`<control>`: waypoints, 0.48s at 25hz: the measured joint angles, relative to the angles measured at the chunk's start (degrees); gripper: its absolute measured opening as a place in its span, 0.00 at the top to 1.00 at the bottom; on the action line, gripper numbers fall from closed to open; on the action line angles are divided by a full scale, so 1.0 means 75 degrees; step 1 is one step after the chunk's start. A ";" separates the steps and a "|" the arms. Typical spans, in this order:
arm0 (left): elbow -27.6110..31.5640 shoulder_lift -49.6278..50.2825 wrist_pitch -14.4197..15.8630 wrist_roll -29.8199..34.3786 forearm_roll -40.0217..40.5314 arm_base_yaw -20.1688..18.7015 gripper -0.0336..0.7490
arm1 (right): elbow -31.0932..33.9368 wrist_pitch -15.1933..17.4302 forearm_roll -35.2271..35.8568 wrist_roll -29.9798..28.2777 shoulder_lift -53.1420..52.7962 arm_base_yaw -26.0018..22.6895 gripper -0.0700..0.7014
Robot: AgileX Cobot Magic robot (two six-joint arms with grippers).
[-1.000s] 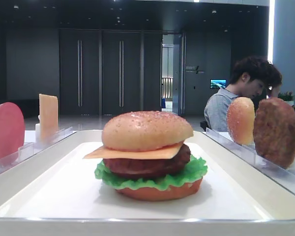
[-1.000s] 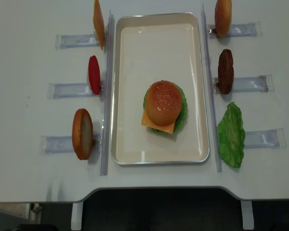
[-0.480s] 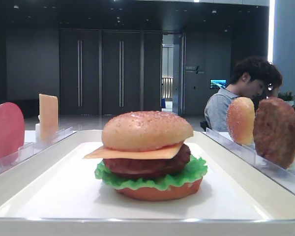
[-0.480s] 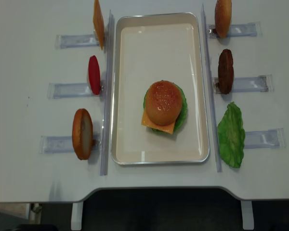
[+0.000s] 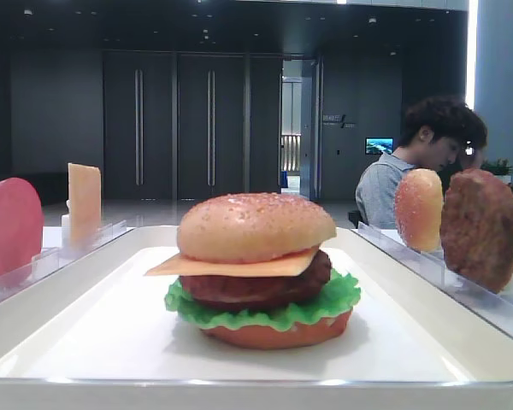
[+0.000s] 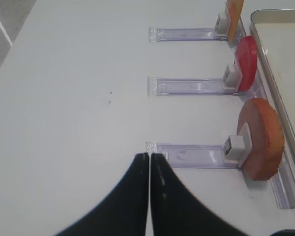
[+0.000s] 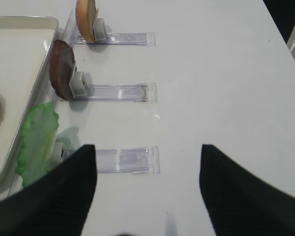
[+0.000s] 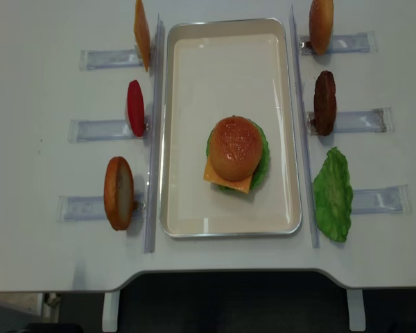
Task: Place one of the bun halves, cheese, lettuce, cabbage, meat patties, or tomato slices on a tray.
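White tray (image 8: 187, 139); stacked burger (image 8: 236, 154)

This looks like a demo or test station set up in an office-building lobby. Behind the white desk (image 8: 41, 173), across the upper part of the low front view, stand tall dark double doors (image 5: 175, 128) with long vertical handles, a lit corridor opening (image 5: 292, 128) and a small wall screen (image 5: 379, 146). At the right a seated man (image 5: 419, 158) bends his head down. Clear plastic racks (image 8: 100, 129) hold model food upright.
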 joint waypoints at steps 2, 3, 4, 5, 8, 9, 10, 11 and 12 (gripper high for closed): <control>0.0000 0.0000 0.0000 0.0000 0.0000 0.0000 0.96 | 0.0000 0.0000 0.0000 0.0000 0.0000 0.0000 0.35; 0.0000 0.0000 0.0000 0.0000 0.0000 0.0000 0.96 | 0.0000 0.0000 0.0000 0.0000 0.0000 0.0000 0.35; 0.0000 0.0000 0.0000 0.0000 0.0000 0.0000 0.96 | 0.0000 0.0000 0.0000 0.0000 0.0000 0.0000 0.35; 0.0000 0.0000 0.0000 0.0000 0.0000 0.0000 0.96 | 0.0000 0.0000 0.0000 0.0000 0.0000 0.0000 0.35; 0.0000 0.0000 0.0000 0.0000 0.0000 0.0000 0.96 | 0.0000 0.0000 0.0000 0.0000 0.0000 0.0000 0.35; 0.0000 0.0000 0.0000 0.0000 0.0000 0.0000 0.96 | 0.0000 0.0000 0.0000 0.0000 0.0000 0.0000 0.35; 0.0000 0.0000 0.0000 0.0000 0.0000 0.0000 0.96 | 0.0000 0.0000 0.0000 0.0000 0.0000 0.0000 0.35; 0.0000 0.0000 0.0000 0.0000 0.0000 0.0000 0.96 | 0.0000 0.0000 0.0000 0.0000 0.0000 0.0000 0.35; 0.0000 0.0000 0.0000 0.0000 0.0000 0.0000 0.96 | 0.0000 0.0000 0.0000 0.0000 0.0000 0.0000 0.35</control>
